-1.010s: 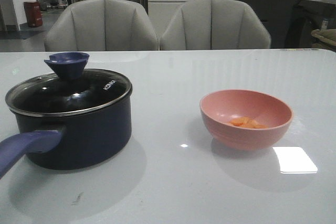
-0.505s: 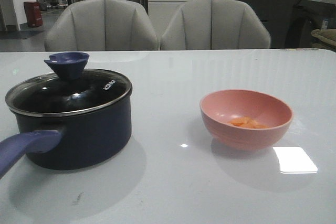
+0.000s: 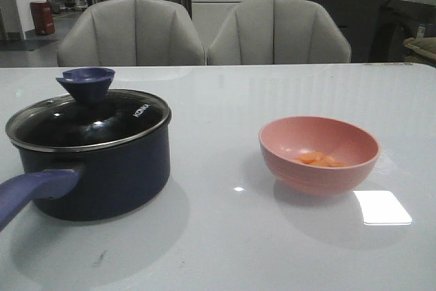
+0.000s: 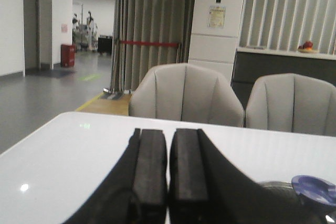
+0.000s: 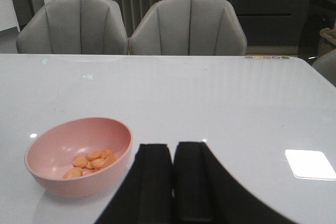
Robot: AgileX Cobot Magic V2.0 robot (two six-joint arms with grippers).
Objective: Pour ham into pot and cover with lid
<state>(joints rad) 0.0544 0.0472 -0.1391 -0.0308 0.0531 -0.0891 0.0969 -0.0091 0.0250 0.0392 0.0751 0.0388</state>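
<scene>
Both grippers have their jaws pressed together, nothing between them: left gripper (image 4: 168, 182) with its black pads (image 4: 149, 171) meeting, right gripper (image 5: 173, 187) the same, pads (image 5: 191, 182) touching. Neither arm shows in the front view. Left wrist view: fingers above the white table (image 4: 63, 161), knob of the lid (image 4: 315, 188) peeking in beside them, close, not touching. Right wrist view: fingers near the pink bowl (image 5: 79, 153), bowl just beside them, apart. Ham (image 5: 90, 162) lies in the bowl bottom, several flat orange pieces bunched toward one side. Front view: bowl (image 3: 319, 153) upright on the robot's right half of the table (image 3: 225, 250), ham (image 3: 320, 159) inside it. Pot (image 3: 95, 168) stands on the left half, well apart from the bowl, its handle (image 3: 30, 192) pointing toward the near left edge. Lid (image 3: 88, 119) sits on the pot, seated level on the rim, white KONKA lettering facing up. Two grey chairs (image 3: 133, 32) behind the table.
</scene>
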